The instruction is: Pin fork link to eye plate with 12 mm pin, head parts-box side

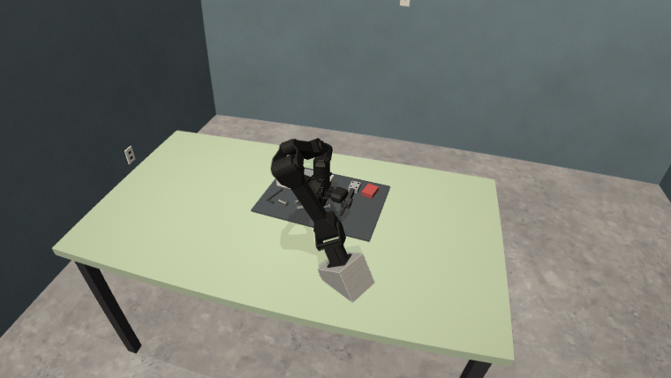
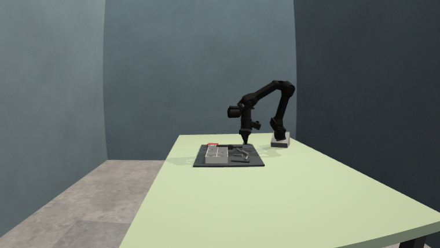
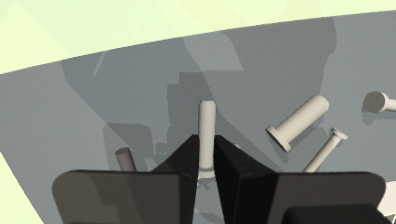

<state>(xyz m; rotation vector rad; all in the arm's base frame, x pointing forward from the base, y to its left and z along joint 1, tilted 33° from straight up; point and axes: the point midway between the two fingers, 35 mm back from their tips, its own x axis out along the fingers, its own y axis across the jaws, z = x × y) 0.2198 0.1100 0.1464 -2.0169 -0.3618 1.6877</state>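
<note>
Fingers point(image 2: 245, 139) closed narrow on a slim pale pin point(image 3: 207, 132), its plain end toward 12 o'clock in my wrist view; can't tell if it's the 12 mm one. Thicker headed pin point(image 3: 302, 121) at 2 o'clock, on the dark mat point(image 1: 365, 225) point(image 2: 257, 161) point(image 3: 280, 55). Exterior view: pale parts box point(image 2: 216, 159) at 7 o'clock from the fingers, red block point(image 2: 212, 143) point(image 1: 370, 190) at 9, on the worktop point(image 1: 211, 244) point(image 2: 261, 200).

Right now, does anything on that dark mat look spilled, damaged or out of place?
Nothing stands out as damaged or spilled. The loose pins lie at mixed angles, and the end effector grips one pin.
</note>
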